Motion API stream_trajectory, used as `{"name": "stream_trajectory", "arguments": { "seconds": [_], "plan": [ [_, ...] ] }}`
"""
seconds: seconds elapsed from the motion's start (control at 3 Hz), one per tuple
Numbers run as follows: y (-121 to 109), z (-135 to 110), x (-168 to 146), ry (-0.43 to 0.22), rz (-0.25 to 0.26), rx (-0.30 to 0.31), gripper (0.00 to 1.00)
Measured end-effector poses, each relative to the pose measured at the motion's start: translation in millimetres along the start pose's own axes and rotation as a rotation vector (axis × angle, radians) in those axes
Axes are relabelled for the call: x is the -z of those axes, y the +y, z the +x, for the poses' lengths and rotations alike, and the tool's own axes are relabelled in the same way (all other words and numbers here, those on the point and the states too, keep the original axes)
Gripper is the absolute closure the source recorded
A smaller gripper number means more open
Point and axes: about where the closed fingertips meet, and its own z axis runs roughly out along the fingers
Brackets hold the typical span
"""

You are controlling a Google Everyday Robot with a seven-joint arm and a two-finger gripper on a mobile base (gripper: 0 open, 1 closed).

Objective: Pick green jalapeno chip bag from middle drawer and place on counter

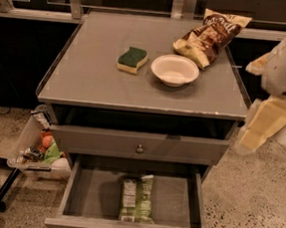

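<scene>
1. At the far left, beside the cabinet, a clear bin hangs tilted, holding mixed colourful items; what each one is cannot be told.
2. Below the bin, a dark leg slants down to the speckled floor.
3. The grey worktop tops the cabinet and carries three things.
4. Leftmost of them is a sponge, green side up and yellow beneath, lying flat.
5. Under the worktop, an upper drawer with a small round knob is nearly closed.
6. Below it, the drawer is pulled out toward the camera, its flat grey floor in view.
7. The green bag lies flat on that floor, near the middle, lengthwise front to back, with its near end close to the drawer's front wall and clear of both side walls.
8. A white bowl stands upright on the worktop just right of the sponge, apart from it.
9. A brown bag lies behind and right of the bowl, reaching the worktop's back right corner.
10. The tool hangs off the worktop's right edge, higher than the worktop, well apart from the green bag and holding nothing; whether it is wide or narrow cannot be told.
</scene>
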Motion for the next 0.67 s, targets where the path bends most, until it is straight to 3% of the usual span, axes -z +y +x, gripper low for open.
{"name": "stream_trajectory", "arguments": {
  "seconds": [0.33,0.67],
  "plan": [
    [43,-5,-67,-0.134,-0.093,-0.206,0.0],
    [94,-23,-160,-0.278,-0.291,-0.444,0.0]
  ]
}}
